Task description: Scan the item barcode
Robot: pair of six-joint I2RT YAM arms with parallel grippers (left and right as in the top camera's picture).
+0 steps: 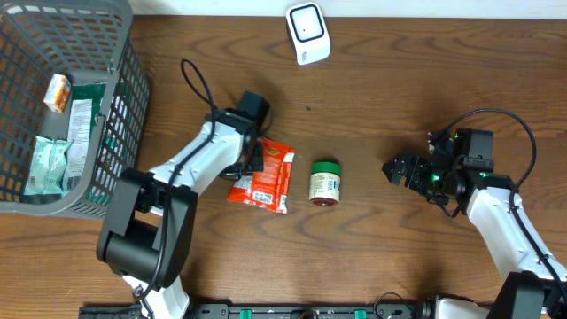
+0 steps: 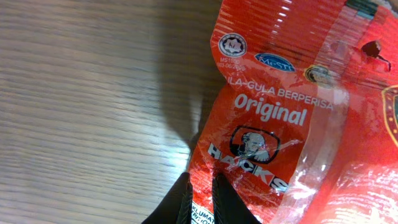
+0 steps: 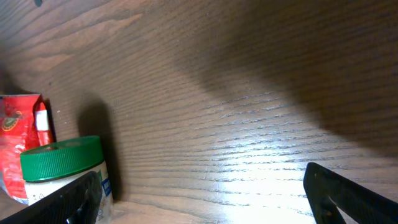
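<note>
Starting at the left, a grey basket (image 1: 124, 84) holding packets is seen on the table (image 1: 399, 80). Beside it, the left end effector (image 2: 200, 186) is closed narrowly on an edge of the red packet (image 1: 266, 184), which lies flat. A white scanner (image 1: 307, 34) is set at the far edge. A green-lidded jar (image 1: 325, 183) is found just right of the packet. Well apart, the right end effector (image 1: 400, 170) is held wide, gripping nothing.
</note>
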